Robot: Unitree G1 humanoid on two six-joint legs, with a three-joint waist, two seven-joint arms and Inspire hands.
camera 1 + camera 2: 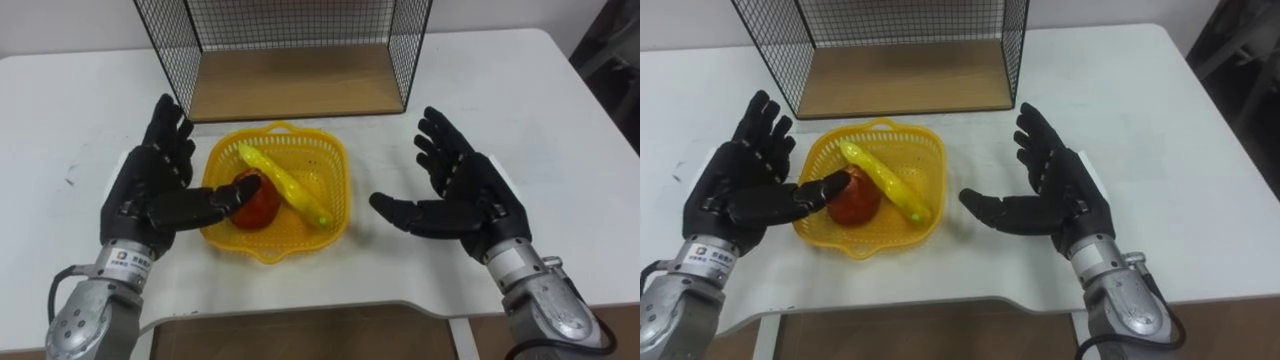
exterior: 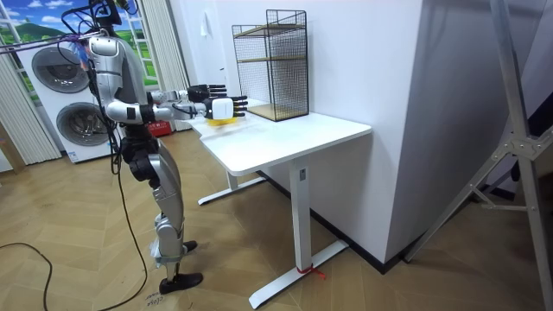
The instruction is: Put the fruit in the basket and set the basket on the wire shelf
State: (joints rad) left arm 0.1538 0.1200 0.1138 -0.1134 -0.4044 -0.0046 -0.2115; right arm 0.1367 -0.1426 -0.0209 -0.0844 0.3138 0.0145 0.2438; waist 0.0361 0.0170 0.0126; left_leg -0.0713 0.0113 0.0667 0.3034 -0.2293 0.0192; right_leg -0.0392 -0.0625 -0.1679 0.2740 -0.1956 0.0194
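Flanking the yellow basket (image 1: 335,160) that already holds banana (image 1: 285,185) and red fruit (image 1: 262,207) before the wire shelf (image 1: 290,85), left hand (image 1: 150,195) and right hand (image 1: 465,195) hover spread-fingered, palms inward, seemingly poised to lift it.

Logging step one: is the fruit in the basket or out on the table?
In: the banana and the red fruit lie inside the yellow basket, standing on the table before the wire shelf.
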